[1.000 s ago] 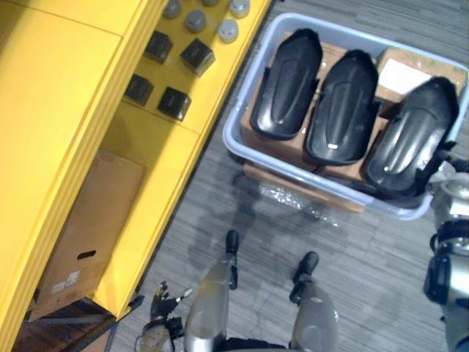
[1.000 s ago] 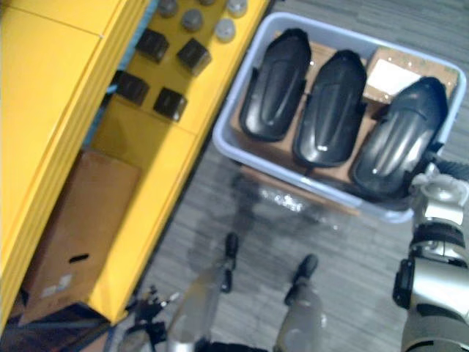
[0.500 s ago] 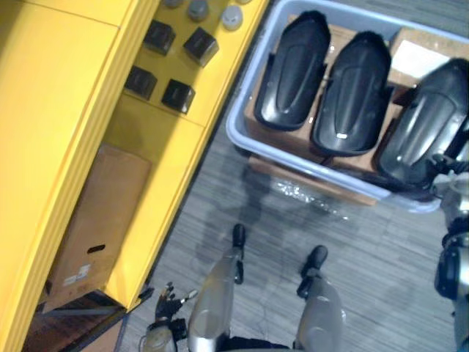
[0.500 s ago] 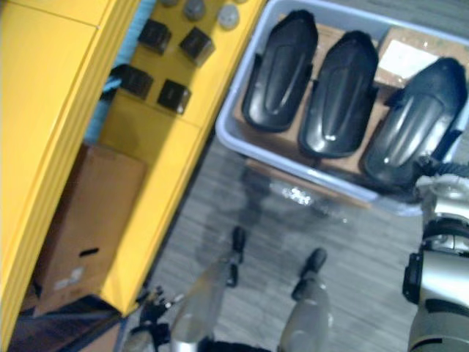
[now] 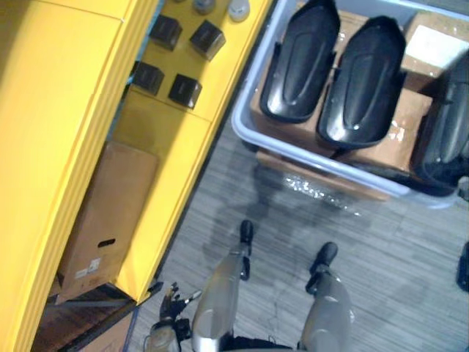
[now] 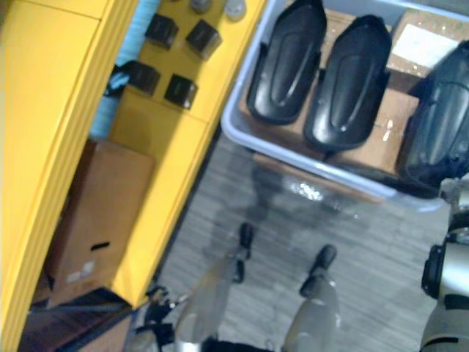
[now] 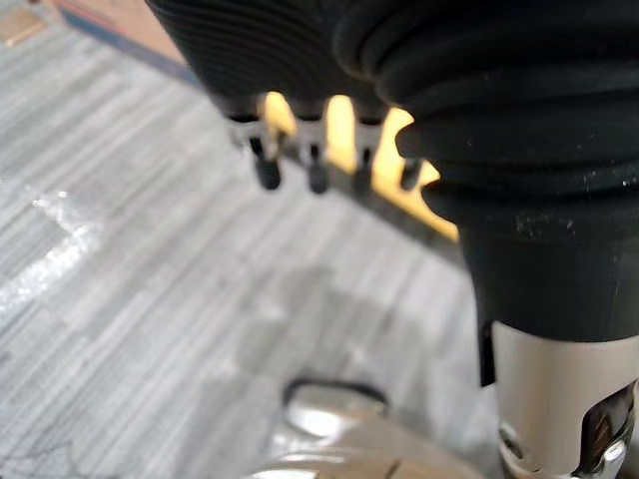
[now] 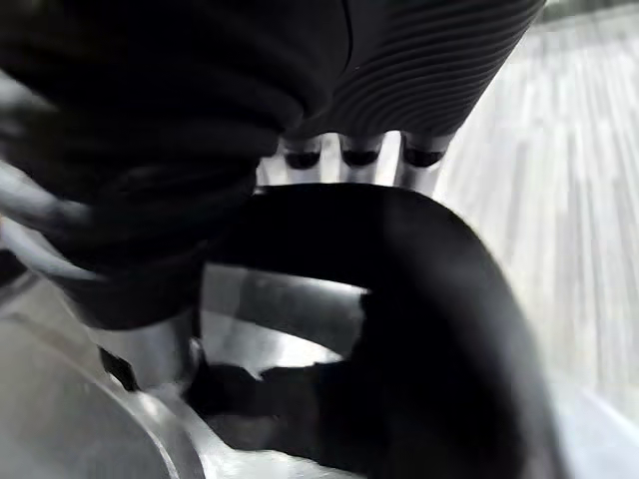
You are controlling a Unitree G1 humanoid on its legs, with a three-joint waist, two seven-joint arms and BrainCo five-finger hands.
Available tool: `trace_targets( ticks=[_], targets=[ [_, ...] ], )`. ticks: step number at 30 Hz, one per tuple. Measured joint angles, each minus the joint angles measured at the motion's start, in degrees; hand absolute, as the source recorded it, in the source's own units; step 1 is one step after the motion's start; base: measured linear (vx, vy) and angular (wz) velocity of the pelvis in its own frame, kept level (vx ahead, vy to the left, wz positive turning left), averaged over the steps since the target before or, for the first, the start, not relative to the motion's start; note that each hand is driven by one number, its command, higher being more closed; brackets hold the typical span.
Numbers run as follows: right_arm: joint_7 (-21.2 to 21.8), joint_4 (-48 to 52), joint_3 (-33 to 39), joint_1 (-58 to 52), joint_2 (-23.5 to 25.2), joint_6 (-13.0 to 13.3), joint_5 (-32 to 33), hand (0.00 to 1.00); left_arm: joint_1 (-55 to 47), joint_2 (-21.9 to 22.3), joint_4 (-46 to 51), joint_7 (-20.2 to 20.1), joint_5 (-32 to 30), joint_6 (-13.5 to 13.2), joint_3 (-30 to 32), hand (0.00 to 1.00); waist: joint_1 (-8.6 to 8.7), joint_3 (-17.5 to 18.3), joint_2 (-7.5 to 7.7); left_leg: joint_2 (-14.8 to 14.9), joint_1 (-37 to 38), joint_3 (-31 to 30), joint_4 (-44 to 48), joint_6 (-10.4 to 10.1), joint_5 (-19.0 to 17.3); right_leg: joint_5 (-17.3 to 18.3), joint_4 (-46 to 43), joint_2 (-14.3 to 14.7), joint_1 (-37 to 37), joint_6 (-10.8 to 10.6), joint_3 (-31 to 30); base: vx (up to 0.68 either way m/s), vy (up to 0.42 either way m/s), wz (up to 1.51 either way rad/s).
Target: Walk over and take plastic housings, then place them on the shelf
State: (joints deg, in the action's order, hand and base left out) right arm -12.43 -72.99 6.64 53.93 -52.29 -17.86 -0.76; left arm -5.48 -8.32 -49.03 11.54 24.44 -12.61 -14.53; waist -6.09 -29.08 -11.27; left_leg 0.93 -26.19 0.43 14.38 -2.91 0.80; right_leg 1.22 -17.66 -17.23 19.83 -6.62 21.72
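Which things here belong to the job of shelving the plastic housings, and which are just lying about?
Job: black plastic housings; pale bin holding them; yellow shelf.

Lying about: small black boxes; grey round caps; cardboard box low in the shelf.

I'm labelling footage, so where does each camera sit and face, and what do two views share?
Left eye view: on the head, facing down at the grey tub of black plastic housings beside the yellow shelf; left hand low.
Right eye view: beside it, same aim; right arm at right edge.
Left wrist view: past the left hand's relaxed fingers to carpet.
Right wrist view: past the right hand onto a black curved part.
Both eyes share tub and shelf.
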Motion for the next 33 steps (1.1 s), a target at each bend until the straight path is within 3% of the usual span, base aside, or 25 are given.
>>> trace_targets(
  ticks=[6,12,18,22,26,33],
  targets=[
    [-0.2,-0.8,-1.2,0.0,0.1,-0.7,-3.5,1.00,0.0,0.0,0.4,0.0,0.3,-0.1,-0.4,0.00,-0.11,0.2,-0.36,0.2,0.3,-0.3,-0.9,-0.1,0.8,0.5,-0.8,-0.1,0.1,0.2,0.4,-0.01,-0.005,0.04],
    [-6.7,-1.4,-4.2,0.0,0.3,4.4,-5.8,1.00,0.0,0.2,2.1,1.1,4.6,-1.8,-0.2,0.00,-0.32,0.3,-0.43,0.2,0.5,-0.3,-1.2,-0.2,1.0,0.5,-0.8,-0.2,0.1,0.2,0.4,0.00,-0.001,0.01],
    [-13.5,5.7,-4.7,-3.5,0.4,8.4,-6.9,1.00,0.2,2.5,11.1,10.8,11.7,-6.4,5.5,0.00,-0.12,0.3,-0.42,0.2,2.2,-0.8,-1.8,-0.3,1.5,0.6,-0.8,-0.1,-1.8,0.3,1.2,0.00,-0.002,0.04],
    [-17.6,10.3,-5.0,-6.0,1.0,10.9,-9.1,1.00,1.0,2.5,16.5,15.4,11.6,-9.4,10.0,0.00,-0.08,0.2,-0.25,0.4,3.5,-1.8,-1.8,-0.4,1.5,1.0,-0.8,0.2,-4.1,0.5,2.3,-0.02,-0.007,0.12],
    [-20.7,14.2,-4.5,-7.8,2.9,11.6,-9.1,1.00,0.9,2.5,24.0,19.1,10.9,-11.0,12.3,0.00,0.02,-0.2,0.27,0.6,4.9,-1.9,-2.4,-0.4,1.8,1.0,-0.4,0.2,-6.0,0.5,3.2,-0.04,-0.001,0.08],
    [-23.9,23.8,-4.4,-14.3,6.5,12.4,-11.9,1.00,-1.3,2.5,46.7,22.8,4.8,-13.6,11.0,0.00,0.92,-0.2,5.13,0.7,9.2,-1.4,-4.9,-0.4,2.4,0.1,3.1,0.9,-10.9,0.0,4.0,0.01,-0.004,0.03]
  ],
)
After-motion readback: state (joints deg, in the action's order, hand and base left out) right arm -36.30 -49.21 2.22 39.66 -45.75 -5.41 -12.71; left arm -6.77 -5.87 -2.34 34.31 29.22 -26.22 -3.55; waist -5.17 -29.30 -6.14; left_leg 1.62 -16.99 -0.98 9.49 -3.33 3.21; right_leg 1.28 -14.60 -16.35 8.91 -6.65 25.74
